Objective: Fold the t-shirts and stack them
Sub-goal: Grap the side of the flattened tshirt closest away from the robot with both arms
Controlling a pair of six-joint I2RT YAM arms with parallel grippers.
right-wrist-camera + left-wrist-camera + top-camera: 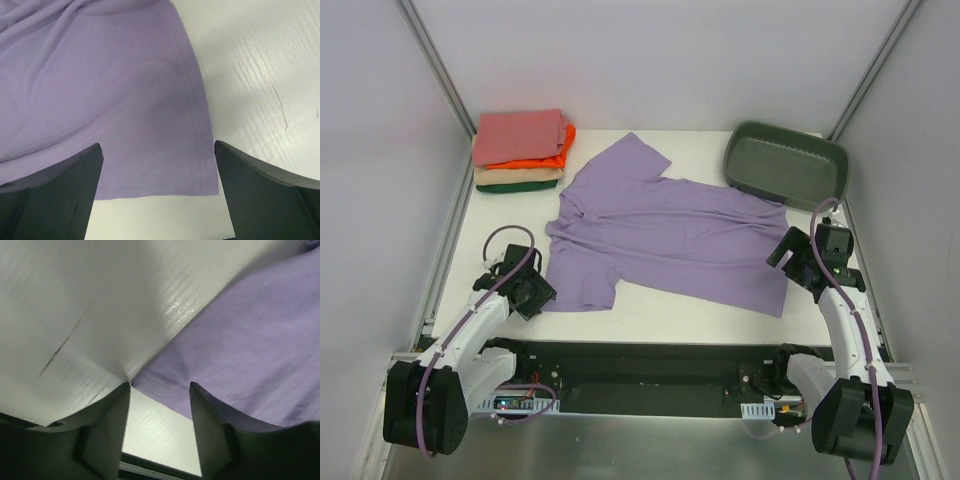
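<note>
Grey-green plastic tub (pixel 786 165) sits open side up, slightly skewed, at the far-right corner of the white table (pixel 670 312), whose surface shows thin dark scratches (pixel 280 102) in both wrist views.

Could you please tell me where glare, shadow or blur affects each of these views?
Top external: even, diffuse light, with no harsh shadows around the lavender t-shirt. Left wrist: a bright glare patch on the table; the left pincer looks dark and soft-edged. Right wrist: the hem stitching is sharp, a faint shadow lies beside it, and the right pincer is underexposed.
</note>
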